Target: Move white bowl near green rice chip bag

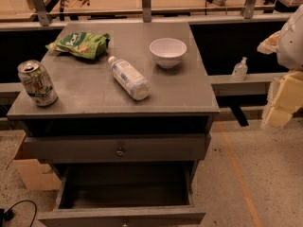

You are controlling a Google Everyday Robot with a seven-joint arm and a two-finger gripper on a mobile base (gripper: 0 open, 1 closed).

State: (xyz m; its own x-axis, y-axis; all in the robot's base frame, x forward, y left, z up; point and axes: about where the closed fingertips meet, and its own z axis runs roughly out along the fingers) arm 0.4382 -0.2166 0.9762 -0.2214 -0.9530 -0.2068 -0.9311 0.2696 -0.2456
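The jaws are pale cream-yellow and hang under a white arm shell [291,41] at the view's right edge, beyond the dull grey desk [185,91]. Nearest the jaws, the white bowl [167,52] is plain white. Farther from them, the bottle [129,78] is clear with a white cap and a white, bluish-printed label. Farther still, the green rice chip bag [80,44] is bright green with white lettering and an orange-tan chip picture. Farthest from the jaws, the soda can [37,83] is white and green with a silver top. Below the jaws, an orange line [238,174] crosses the speckled beige floor.
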